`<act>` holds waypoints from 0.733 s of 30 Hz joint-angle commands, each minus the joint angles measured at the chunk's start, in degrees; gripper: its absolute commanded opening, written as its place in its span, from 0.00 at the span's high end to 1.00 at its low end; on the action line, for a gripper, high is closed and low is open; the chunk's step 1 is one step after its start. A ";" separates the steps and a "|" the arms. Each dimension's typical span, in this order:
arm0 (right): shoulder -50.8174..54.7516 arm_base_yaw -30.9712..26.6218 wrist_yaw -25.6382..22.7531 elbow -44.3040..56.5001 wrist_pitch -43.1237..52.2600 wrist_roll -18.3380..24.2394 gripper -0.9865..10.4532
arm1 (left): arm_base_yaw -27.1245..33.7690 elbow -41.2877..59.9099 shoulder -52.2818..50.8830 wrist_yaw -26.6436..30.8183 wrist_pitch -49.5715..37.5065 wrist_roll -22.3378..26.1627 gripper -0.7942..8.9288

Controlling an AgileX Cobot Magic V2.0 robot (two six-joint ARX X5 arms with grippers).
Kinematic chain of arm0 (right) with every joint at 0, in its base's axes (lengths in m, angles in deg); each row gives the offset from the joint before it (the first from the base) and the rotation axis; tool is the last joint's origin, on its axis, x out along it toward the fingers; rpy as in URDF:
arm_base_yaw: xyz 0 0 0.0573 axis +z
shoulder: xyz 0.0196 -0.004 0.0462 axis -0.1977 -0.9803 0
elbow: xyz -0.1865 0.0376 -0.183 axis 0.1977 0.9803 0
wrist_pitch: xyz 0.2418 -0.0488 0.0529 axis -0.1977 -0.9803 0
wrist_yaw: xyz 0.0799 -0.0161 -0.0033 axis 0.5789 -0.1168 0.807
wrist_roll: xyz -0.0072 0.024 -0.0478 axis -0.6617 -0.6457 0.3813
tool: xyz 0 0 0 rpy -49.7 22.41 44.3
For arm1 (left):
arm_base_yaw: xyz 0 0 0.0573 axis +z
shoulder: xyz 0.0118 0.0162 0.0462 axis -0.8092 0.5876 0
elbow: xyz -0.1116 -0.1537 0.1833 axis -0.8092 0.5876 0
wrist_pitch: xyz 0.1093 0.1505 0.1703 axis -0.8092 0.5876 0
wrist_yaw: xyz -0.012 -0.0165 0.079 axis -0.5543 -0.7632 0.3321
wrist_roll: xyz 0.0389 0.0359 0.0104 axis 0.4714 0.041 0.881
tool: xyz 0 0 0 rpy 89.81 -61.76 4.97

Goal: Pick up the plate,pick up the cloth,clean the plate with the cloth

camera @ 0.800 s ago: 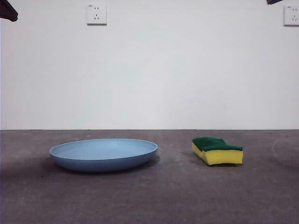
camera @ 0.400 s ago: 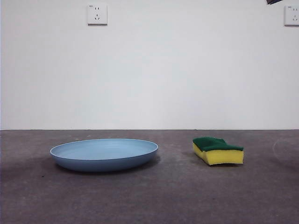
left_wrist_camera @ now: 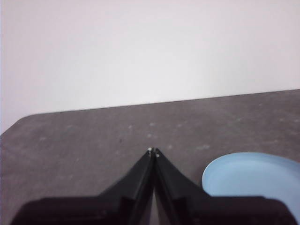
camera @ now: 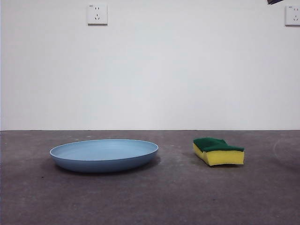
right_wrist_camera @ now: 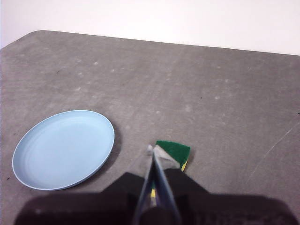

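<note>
The plate (camera: 104, 154) and cloth (camera: 218, 151) lie apart on the table (camera: 168, 197); both claws closed, empty.

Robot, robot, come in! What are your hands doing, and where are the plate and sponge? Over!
Left gripper shut, empty, beside plate. Right gripper shut, empty, above sponge. Plate and sponge apart on table, untouched. Nothing between them.

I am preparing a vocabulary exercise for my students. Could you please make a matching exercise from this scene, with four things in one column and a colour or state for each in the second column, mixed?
Column A
1. the plate
2. the cloth
3. the left claw
4. the wall socket

Column B
a. white, high on the wall
b. light blue, flat on the table
c. black, shut, holding nothing
d. yellow with a green top

Pairs: 1-b, 2-d, 3-c, 4-a
</note>
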 commanded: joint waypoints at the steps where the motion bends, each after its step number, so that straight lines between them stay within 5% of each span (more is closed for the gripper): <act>1: 0.04 0.04 -0.13 0.26 0.55 -0.20 0.91 | 1.18 2.01 -2.10 -0.17 0.83 -0.59 0.92; 22: 0.04 0.04 -0.13 0.26 0.55 -0.20 0.91 | 3.67 5.09 -1.92 -0.02 8.66 -1.66 0.92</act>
